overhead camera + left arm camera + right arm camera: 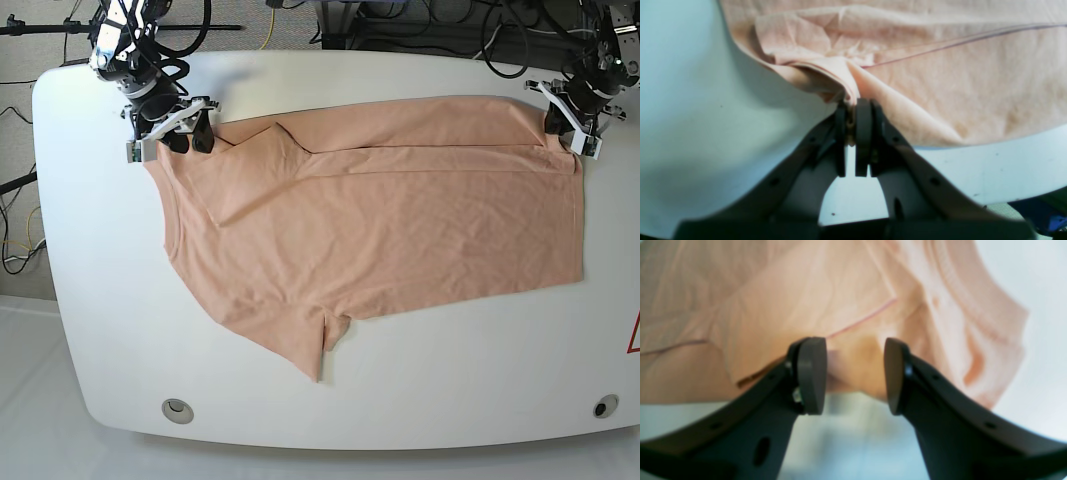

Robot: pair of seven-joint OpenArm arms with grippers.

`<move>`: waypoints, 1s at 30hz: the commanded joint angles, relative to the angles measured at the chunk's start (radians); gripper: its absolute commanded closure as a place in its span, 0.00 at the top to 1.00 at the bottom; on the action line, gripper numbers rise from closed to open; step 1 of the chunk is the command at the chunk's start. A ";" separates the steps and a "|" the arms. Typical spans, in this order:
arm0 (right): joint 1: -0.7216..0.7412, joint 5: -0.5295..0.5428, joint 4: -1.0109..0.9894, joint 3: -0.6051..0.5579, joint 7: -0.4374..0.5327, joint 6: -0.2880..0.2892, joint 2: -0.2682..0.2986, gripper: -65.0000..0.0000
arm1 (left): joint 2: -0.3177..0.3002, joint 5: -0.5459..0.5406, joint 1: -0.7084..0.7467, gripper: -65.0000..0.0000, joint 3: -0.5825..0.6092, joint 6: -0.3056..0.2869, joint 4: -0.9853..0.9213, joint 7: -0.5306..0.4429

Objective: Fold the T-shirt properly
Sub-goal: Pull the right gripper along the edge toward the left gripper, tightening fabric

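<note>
The peach T-shirt (400, 220) lies spread on the white table (100, 300), with its far edge folded over into a strip and one sleeve (305, 345) pointing to the near side. My left gripper (851, 106) is shut on a bunched corner of the shirt (940, 83); in the base view it (560, 125) sits at the shirt's far right corner. My right gripper (853, 376) is open, its fingers (811, 373) astride the shirt's edge (853, 363) well above the table; in the base view it (190, 143) is at the far left corner.
The table has round holes near its front corners (177, 409) (605, 405). Cables and stands (400, 20) run behind the far edge. A red mark (635, 335) shows at the right border. Bare table surface lies in front of the shirt (450, 380).
</note>
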 commanded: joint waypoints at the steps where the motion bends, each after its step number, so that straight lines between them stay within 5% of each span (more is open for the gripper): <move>1: -0.005 0.019 0.004 0.006 0.032 0.012 0.008 0.42 | -0.016 -0.007 0.003 0.02 -0.006 0.001 0.015 -0.015; 13: -0.016 0.021 0.008 0.008 0.059 0.027 0.006 0.38 | -0.014 -0.003 0.004 0.02 -0.004 0.008 0.013 -0.008; 17: -0.010 0.011 0.027 0.001 0.044 0.023 0.002 0.13 | -0.016 -0.006 -0.002 0.02 -0.006 0.006 0.014 -0.008; 21: -0.008 0.012 0.023 -0.003 0.036 0.025 0.004 0.00 | -0.014 -0.005 -0.004 0.02 -0.005 0.007 0.014 -0.009; 30: 0.004 0.002 -0.004 -0.005 0.028 0.017 0.011 0.06 | -0.015 -0.009 -0.005 0.01 -0.006 0.009 0.011 -0.007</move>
